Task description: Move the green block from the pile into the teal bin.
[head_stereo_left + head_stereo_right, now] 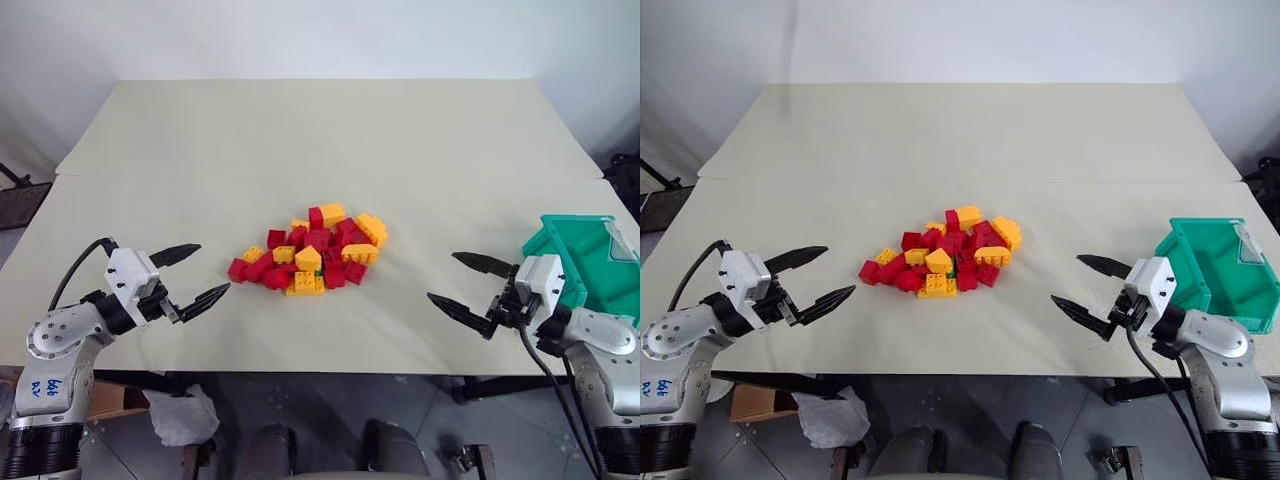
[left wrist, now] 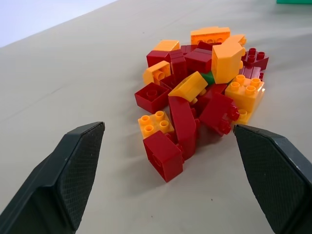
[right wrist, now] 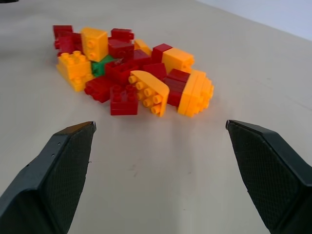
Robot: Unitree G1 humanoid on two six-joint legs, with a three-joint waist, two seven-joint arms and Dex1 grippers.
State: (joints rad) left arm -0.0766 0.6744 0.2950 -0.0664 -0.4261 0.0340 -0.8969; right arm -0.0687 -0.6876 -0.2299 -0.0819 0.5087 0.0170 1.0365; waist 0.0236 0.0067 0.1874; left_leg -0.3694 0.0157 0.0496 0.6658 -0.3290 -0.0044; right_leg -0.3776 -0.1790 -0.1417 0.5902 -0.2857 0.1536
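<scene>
**Both claws spread and empty, green block buried in the pile**

The left claw hangs over the left part of the tabletop, its two fingers spread wide and holding nothing. The right claw mirrors it on the other side, likewise released and empty. Each points inward toward the pile, which lies between the two claws and slightly beyond them, well apart from both. The green block sits wedged among red and yellow-orange bricks on the pile's near side; so little of it shows that its long axis cannot be told. The teal bin stands just beyond the right claw's wrist, at the tabletop's right edge.
</scene>
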